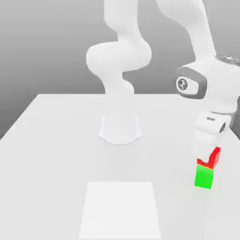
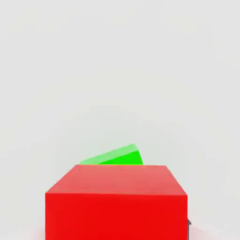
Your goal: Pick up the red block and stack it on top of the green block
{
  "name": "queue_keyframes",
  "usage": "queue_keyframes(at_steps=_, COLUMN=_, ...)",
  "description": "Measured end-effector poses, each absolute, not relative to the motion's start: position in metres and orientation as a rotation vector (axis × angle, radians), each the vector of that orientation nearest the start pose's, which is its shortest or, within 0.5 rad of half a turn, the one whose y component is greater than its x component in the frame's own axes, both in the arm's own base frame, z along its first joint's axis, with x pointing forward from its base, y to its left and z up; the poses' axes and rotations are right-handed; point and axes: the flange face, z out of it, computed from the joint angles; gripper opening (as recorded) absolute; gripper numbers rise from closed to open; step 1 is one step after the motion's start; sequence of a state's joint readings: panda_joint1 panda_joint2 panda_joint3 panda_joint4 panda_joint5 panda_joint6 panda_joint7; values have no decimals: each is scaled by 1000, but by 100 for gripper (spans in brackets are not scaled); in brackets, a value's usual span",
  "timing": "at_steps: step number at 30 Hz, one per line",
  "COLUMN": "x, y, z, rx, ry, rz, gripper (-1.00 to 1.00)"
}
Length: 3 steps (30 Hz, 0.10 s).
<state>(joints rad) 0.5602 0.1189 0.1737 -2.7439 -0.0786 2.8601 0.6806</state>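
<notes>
- Red block (image 1: 212,158): we see it clamped in the closed gripper (image 1: 209,152), near the exterior view's right table (image 1: 56,154) edge.
- Green block (image 1: 204,177): directly beneath, apparently touching; we judge them nearly aligned.

The exterior view looked across the table (image 1: 56,140) from the front, at a distance; the hand view looked down from just above the jaws, close on the red block (image 2: 117,201) and green block (image 2: 117,157), which both views shared.

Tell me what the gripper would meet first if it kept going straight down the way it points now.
Probably the green block: the gripper points down, shut on the red block, which hangs right over the green one and would touch it first. Any gap left is unclear.
</notes>
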Motion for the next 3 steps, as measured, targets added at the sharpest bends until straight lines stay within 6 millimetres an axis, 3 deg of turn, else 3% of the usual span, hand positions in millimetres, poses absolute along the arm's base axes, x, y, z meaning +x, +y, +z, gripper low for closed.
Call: queue_keyframes(at_steps=3, x=287, y=268, z=184, rx=-3136, ry=-201, rz=-1, gripper=100)
